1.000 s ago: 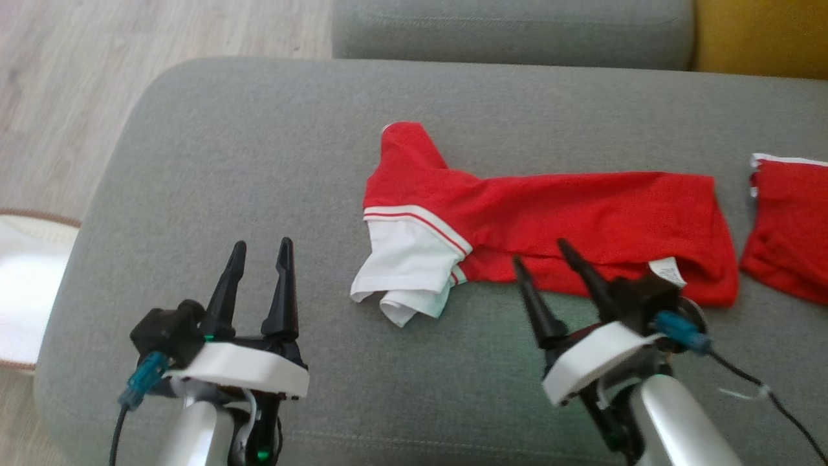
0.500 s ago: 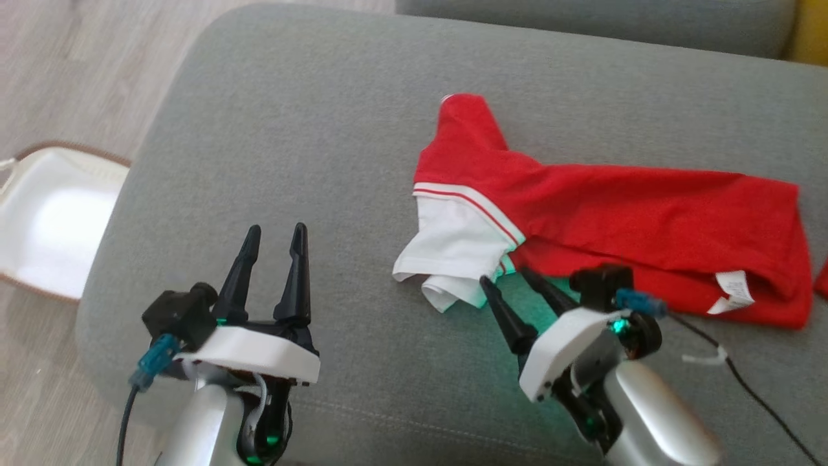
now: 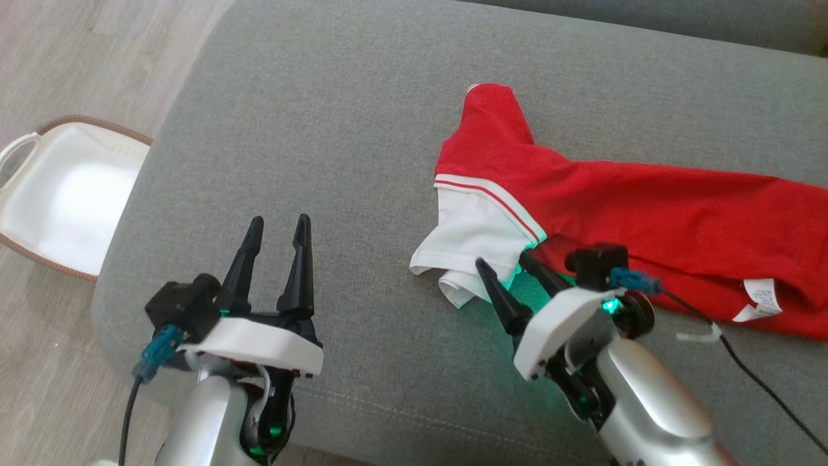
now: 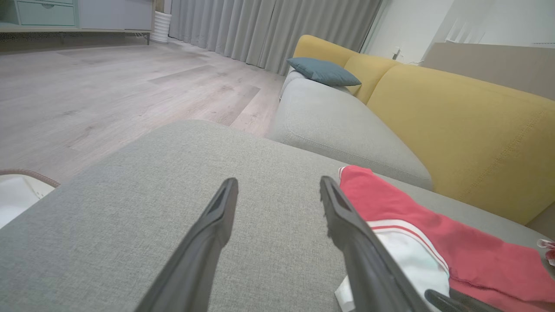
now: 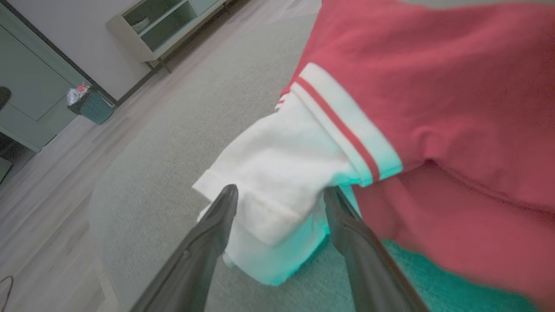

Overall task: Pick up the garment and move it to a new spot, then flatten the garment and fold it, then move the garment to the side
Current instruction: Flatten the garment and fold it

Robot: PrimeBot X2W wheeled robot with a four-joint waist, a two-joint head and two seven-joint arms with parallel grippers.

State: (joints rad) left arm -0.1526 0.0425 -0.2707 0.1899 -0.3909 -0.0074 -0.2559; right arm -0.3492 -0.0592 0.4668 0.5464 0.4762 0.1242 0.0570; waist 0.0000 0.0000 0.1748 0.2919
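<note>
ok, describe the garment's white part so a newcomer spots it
On the grey sofa cushion lies a red garment. At its left end, by the right tool, a crumpled white section sticks out. A striped white-and-red band divides it from the red fabric.

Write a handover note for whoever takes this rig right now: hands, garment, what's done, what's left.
Left hand: open, empty, over bare sofa cushion, left of the garment.
Right hand: open, fingers either side of the garment's white sleeve, not closed.
Garment: red and white, lying folded in half lengthwise on the cushion.
Done: flattened, folded in half.
Left: grasp, finish folding, set aside.
</note>
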